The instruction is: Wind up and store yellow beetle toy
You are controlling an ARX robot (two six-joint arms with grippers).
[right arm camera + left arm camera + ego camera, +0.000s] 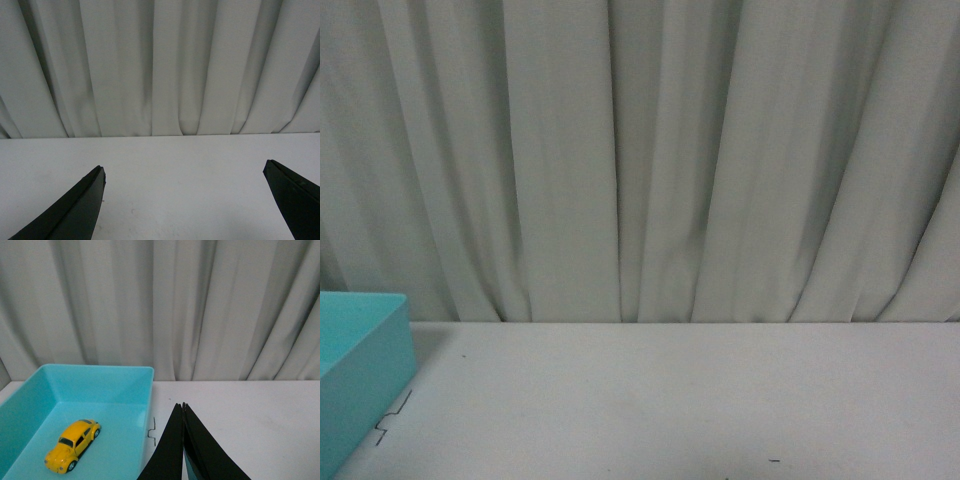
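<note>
The yellow beetle toy [73,445] rests on its wheels on the floor of a turquoise bin [125,385] in the left wrist view. My left gripper [181,406] is shut with nothing between its black fingers, hovering over the white table just beside the bin's outer wall, apart from the toy. My right gripper [184,169] is open wide over bare table, its two dark fingers far apart and holding nothing. The front view shows only a corner of the bin [360,350]; neither arm nor the toy appears there.
A pale pleated curtain [640,150] hangs along the far edge of the white table [670,400]. Small black marks [152,431] are drawn on the table next to the bin's wall.
</note>
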